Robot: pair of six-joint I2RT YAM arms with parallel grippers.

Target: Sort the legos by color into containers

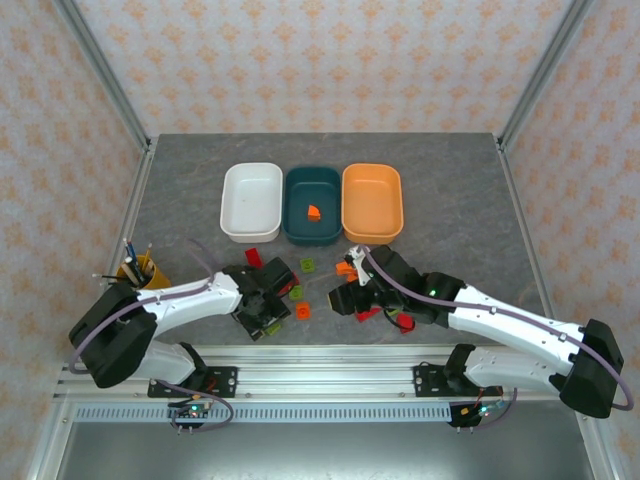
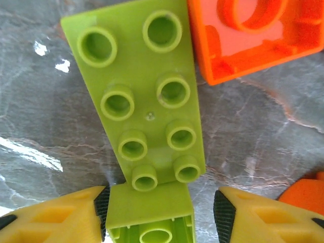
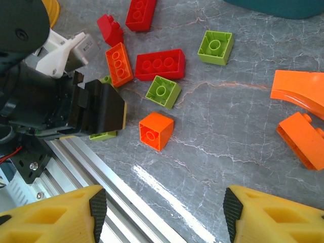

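Three tubs stand side by side at the far part of the table (image 1: 450, 200): the white tub (image 1: 251, 200) on the left, the teal tub (image 1: 312, 228) in the middle and the orange tub (image 1: 372, 202) on the right. One orange brick (image 1: 313, 212) lies in the teal tub. The other legos are scattered on the table in front of the tubs, between the two arms. The left gripper (image 1: 268, 308) is down at the table among them. Its wrist view shows the yellow fingers (image 2: 55, 215) closing and set either side of a small green brick (image 2: 150, 217); the left pad is at the brick's side and a gap shows on the right. A long green plate (image 2: 144, 106) reaches away from that brick, though whether the two are joined cannot be told. An upturned orange block (image 2: 253, 35) lies just beside the plate. The right gripper (image 1: 352, 292) hovers near the orange tub's front. Its fingers (image 3: 276, 217) are spread wide with nothing between them. Below it lie an orange cube (image 3: 156, 130), a green square brick (image 3: 163, 91), a red long brick (image 3: 159, 64) and an orange curved piece (image 3: 298, 88).
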